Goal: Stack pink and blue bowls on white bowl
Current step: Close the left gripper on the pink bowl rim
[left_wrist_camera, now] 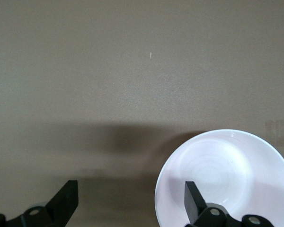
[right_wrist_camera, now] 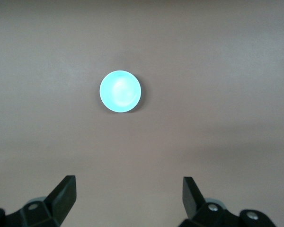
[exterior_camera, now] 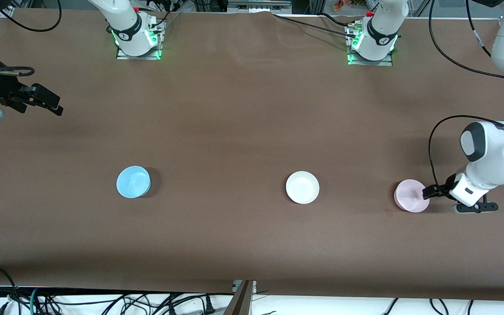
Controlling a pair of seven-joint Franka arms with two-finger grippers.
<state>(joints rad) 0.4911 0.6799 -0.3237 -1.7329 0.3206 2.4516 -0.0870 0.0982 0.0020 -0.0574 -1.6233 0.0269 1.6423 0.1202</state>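
The pale pink bowl (exterior_camera: 411, 195) (left_wrist_camera: 236, 165) sits at the left arm's end of the table. My left gripper (exterior_camera: 432, 191) (left_wrist_camera: 131, 189) is low at its edge and open. One finger is over the bowl's inside and the other is outside, so the rim lies between them ungripped. The white bowl (exterior_camera: 302, 187) rests mid-table. The light blue bowl (exterior_camera: 133, 182) (right_wrist_camera: 120, 91) lies toward the right arm's end. My right gripper (exterior_camera: 53, 104) (right_wrist_camera: 128, 184) hangs open and empty over bare table at that end, well apart from the blue bowl.
The three bowls lie in a row across the brown table (exterior_camera: 234, 131), widely spaced. The arm bases (exterior_camera: 138, 39) stand along the edge farthest from the front camera. Cables (exterior_camera: 103, 302) hang below the near edge.
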